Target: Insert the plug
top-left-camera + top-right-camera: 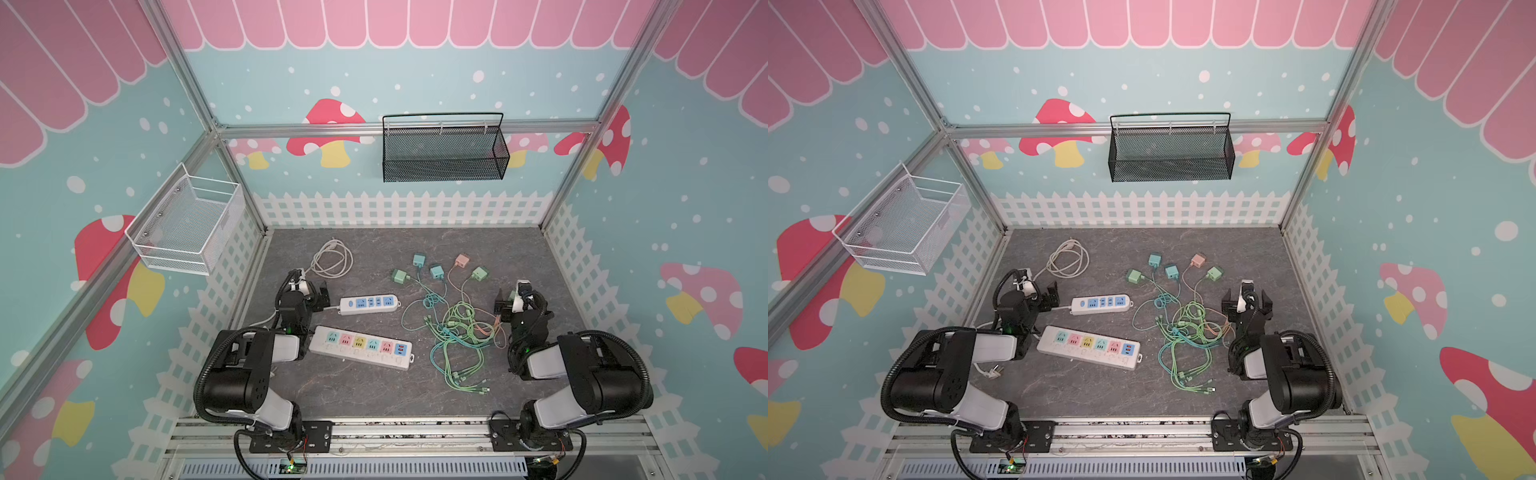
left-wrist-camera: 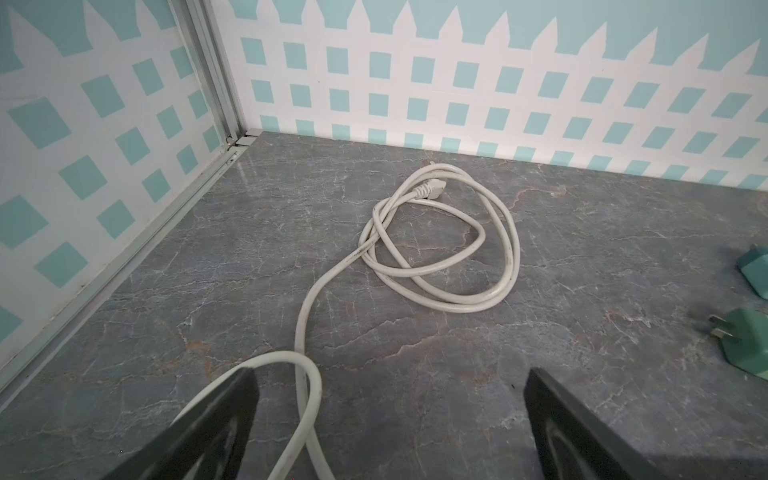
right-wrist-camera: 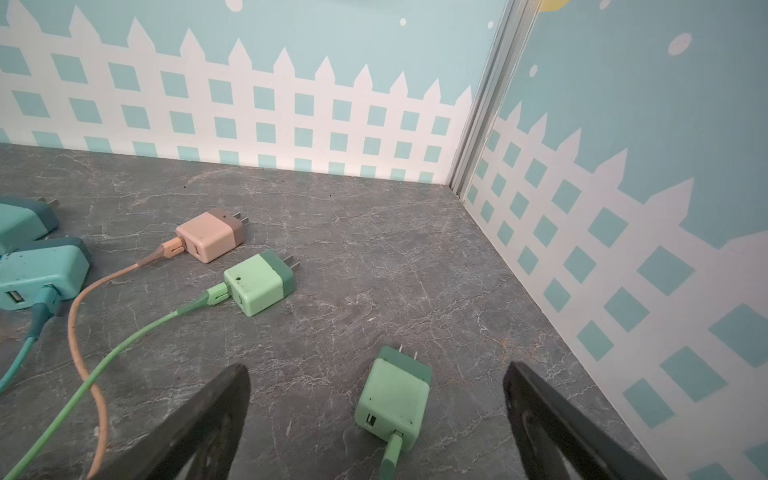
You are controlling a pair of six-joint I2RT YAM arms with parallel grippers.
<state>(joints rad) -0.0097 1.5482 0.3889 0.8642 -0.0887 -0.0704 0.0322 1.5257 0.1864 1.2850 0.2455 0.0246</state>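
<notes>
Right now both arms sit low over the grey marbled tabletop [image 1: 374, 395], and neither one holds anything. The left gripper [image 2: 390, 374] has its jaws spread wide and empty. A white power cord [image 2: 440, 249] runs on the table between its fingers, and the cord's coil lies beyond, toward the far left corner.

The right gripper [image 3: 376, 365] is also spread wide and empty. In the right wrist view a light green charger plug [image 3: 392, 399] lies flat on the table between its fingers, touching neither, with its prongs toward the far wall. Farther off lie a second green charger [image 3: 257, 282] and a pink charger [image 3: 210, 235].

In both top views the long multicoloured power strip [image 1: 360, 347] lies near the middle, closer to the left arm. A smaller blue-socketed power strip [image 1: 369, 304] sits just beyond it, apart. A tangle of green, teal and pink cables [image 1: 457, 332] spreads between the strips and the right arm.
</notes>
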